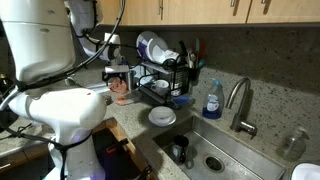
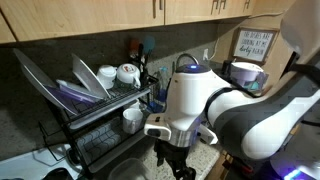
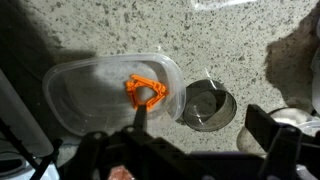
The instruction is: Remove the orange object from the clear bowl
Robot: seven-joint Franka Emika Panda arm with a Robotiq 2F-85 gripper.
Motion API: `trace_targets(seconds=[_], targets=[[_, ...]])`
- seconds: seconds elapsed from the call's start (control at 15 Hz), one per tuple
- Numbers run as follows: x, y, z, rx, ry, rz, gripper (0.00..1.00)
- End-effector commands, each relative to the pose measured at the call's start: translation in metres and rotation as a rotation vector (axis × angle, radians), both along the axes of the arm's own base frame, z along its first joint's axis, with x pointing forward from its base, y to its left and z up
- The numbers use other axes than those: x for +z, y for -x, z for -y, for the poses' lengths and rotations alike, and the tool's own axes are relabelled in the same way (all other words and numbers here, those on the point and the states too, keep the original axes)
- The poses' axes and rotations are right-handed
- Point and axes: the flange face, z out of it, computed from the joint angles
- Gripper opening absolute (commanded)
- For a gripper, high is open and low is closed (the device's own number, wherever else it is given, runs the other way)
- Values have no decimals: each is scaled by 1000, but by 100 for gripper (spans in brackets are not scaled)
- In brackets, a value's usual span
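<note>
In the wrist view we see the orange object [image 3: 147,92] lying inside the clear bowl [image 3: 80,100], toward its right end, on the speckled table [image 3: 250,40]. The jaws stand spread. One finger [image 3: 140,118] overlaps the object's lower edge in the view, but is high above it. The other finger [image 3: 272,130] is well off to the right, past a round vessel [image 3: 210,105] just beside the bowl. The object lies well below the fingertips, not centred in the gap.
</note>
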Motion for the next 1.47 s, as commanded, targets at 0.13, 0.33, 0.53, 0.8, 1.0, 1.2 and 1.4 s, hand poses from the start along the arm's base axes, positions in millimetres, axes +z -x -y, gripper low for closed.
trace_targets(seconds=[0.13,0.33,0.53,0.8,1.0,1.2,1.4], targets=[[2,-2,1,-5,-2,4,100],[-3,-5,3,-16,-25,-26,100],[-18,-18,-5,-52,-42,-67,100],[-37,-36,-20,-76,-46,-101,100],[-52,-47,-39,-79,-32,-124,100],[-71,-55,-58,-82,3,-135,100],[-93,-55,-77,-89,63,-107,100]])
